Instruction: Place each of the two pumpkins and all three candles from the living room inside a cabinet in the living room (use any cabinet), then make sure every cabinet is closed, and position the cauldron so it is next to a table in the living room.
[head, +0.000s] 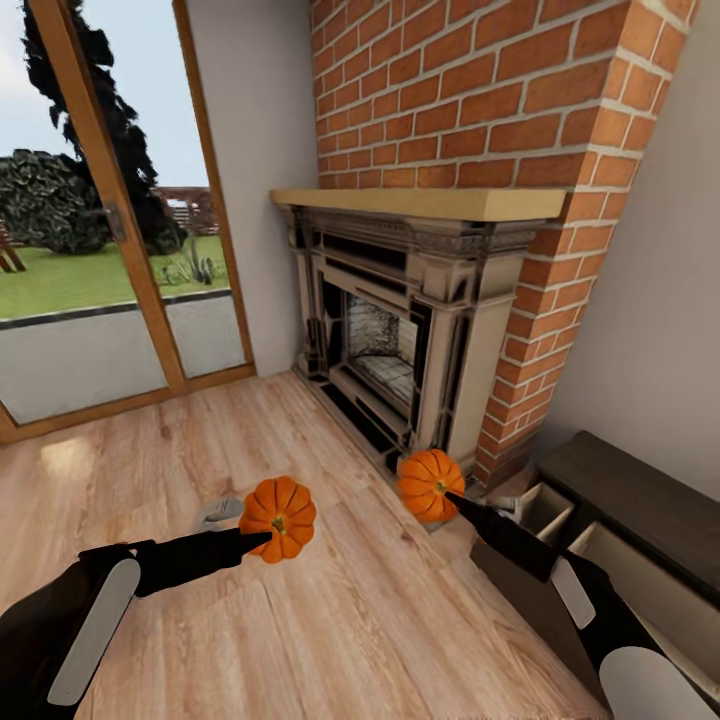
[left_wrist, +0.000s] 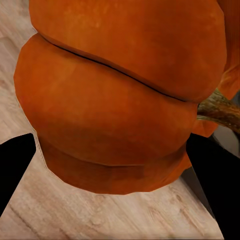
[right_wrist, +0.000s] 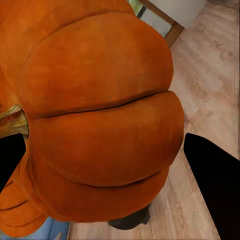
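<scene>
I hold two bright orange ribbed pumpkins above the wood-plank floor. My left gripper (head: 262, 540) is shut on one pumpkin (head: 279, 517), whose tan stem faces the head camera. In the left wrist view this pumpkin (left_wrist: 120, 100) sits between the two black fingers (left_wrist: 15, 167). My right gripper (head: 457, 498) is shut on the other pumpkin (head: 428, 483), close in front of the fireplace base. The right wrist view shows that pumpkin (right_wrist: 100, 120) between the fingers (right_wrist: 212, 175). The dark brown cabinet (head: 640, 490) stands at the right with two drawers pulled open (head: 545, 510), their pale interiors showing.
A brick chimney with an ornate fireplace (head: 400, 330) and a wooden mantel stands ahead. A glass door in a wooden frame (head: 100, 250) fills the left. A small pale grey part of my left gripper shows behind the left pumpkin. Bare floor (head: 330, 620) lies between my arms.
</scene>
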